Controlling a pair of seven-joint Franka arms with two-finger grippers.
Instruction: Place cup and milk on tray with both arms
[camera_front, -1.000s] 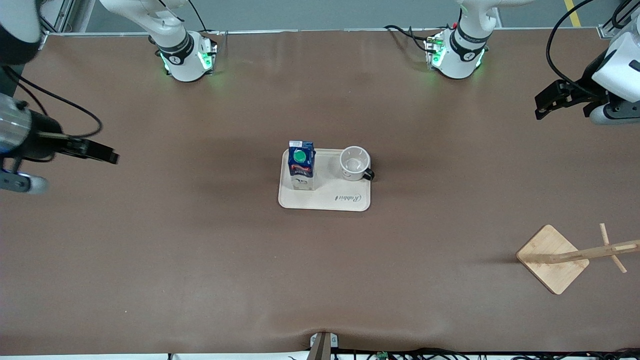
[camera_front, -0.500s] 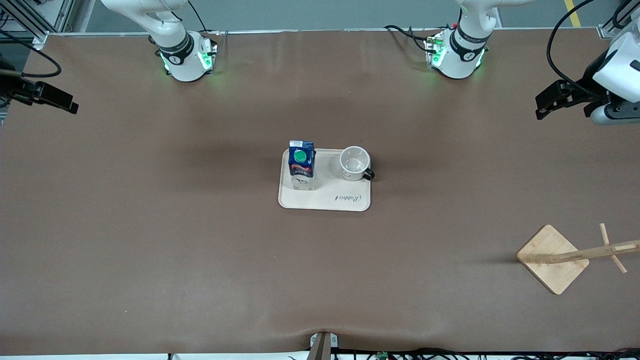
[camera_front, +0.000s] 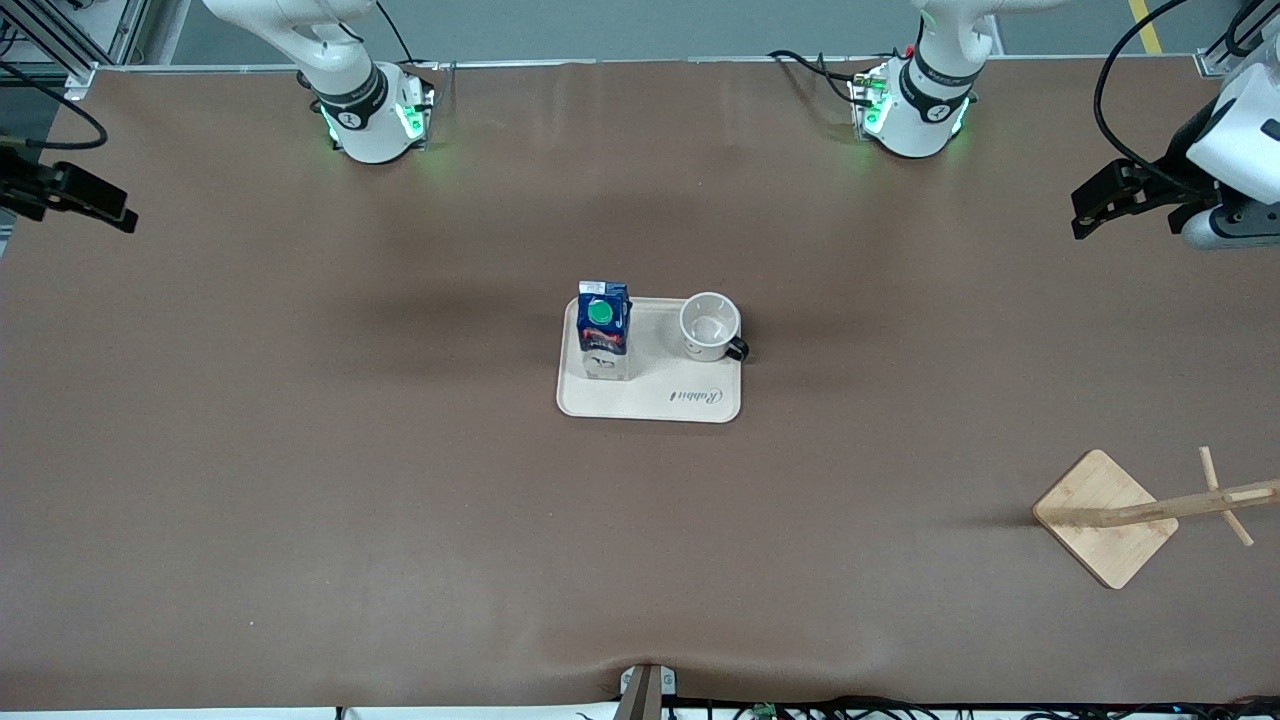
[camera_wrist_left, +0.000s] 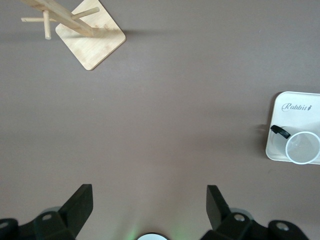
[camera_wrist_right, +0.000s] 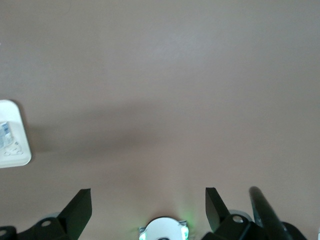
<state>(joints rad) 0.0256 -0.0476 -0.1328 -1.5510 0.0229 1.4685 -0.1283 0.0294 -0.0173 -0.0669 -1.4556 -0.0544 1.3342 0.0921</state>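
Note:
The cream tray (camera_front: 650, 400) lies at the middle of the table. The dark-blue milk carton (camera_front: 603, 328) with its green cap stands upright on the tray, toward the right arm's end. The white cup (camera_front: 709, 326) stands upright on the tray beside it, toward the left arm's end, its black handle over the rim. My left gripper (camera_front: 1085, 215) is open and empty, up over the table's left-arm end. My right gripper (camera_front: 105, 210) is open and empty, up over the right-arm end. The left wrist view shows the cup (camera_wrist_left: 302, 148) and the tray (camera_wrist_left: 295, 107); the right wrist view shows a tray corner (camera_wrist_right: 12, 135).
A wooden stand with a square base (camera_front: 1105, 517) and a slanted pegged pole (camera_front: 1195, 503) sits near the front camera at the left arm's end; it also shows in the left wrist view (camera_wrist_left: 91, 40). The two green-lit arm bases (camera_front: 375, 115) (camera_front: 912, 110) stand along the table's robot edge.
My right gripper has risen and pulled back farther toward its own end of the table. The left gripper, the cup, the milk and the tray have not moved.

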